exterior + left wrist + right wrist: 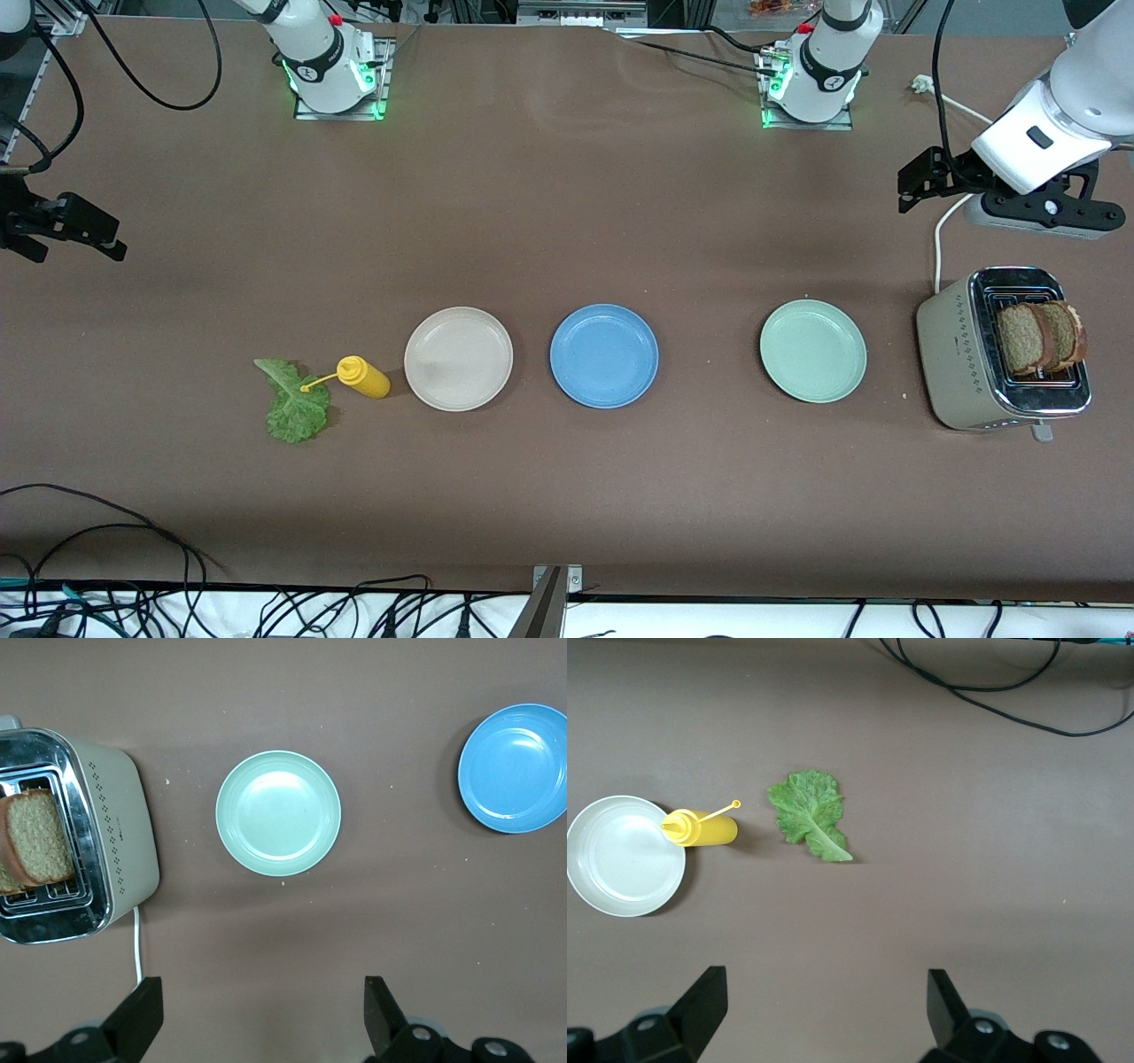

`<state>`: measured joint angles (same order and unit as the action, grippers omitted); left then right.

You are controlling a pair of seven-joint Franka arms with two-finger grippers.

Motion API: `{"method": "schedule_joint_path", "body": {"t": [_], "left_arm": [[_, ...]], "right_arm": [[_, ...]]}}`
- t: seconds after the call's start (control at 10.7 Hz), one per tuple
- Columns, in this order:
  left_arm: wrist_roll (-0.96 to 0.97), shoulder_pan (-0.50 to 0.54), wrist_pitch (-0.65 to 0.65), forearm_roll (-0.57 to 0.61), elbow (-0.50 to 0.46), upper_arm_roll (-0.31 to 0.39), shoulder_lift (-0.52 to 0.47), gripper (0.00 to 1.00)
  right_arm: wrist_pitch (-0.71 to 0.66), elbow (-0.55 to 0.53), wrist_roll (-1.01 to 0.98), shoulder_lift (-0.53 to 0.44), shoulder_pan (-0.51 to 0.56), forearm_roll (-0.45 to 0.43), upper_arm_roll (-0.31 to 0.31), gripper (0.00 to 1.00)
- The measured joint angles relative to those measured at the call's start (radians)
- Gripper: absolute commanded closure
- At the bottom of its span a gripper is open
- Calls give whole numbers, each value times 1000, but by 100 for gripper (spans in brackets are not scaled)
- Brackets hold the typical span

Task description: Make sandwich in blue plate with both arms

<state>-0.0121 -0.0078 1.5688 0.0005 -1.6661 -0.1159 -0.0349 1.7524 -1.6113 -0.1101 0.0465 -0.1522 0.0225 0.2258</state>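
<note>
The blue plate lies bare in the middle of the table, between a beige plate and a pale green one. Two brown bread slices stand upright in the toaster at the left arm's end. A green lettuce leaf lies flat at the right arm's end. My left gripper hangs open and empty over the table beside the toaster. My right gripper hangs open and empty over bare table at its own end.
A yellow squeeze bottle stands upright between the lettuce and the beige plate. The pale green plate sits between the blue plate and the toaster. A white cable runs from the toaster. Black cables trail along the front edge.
</note>
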Motion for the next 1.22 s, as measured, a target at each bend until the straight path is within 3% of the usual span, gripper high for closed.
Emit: {"method": "schedule_joint_path", "body": {"t": [1.22], "left_arm": [[0, 3, 0, 0, 0, 0, 0, 0]], "right_arm": [[4, 4, 0, 0, 0, -13, 0, 0]]}}
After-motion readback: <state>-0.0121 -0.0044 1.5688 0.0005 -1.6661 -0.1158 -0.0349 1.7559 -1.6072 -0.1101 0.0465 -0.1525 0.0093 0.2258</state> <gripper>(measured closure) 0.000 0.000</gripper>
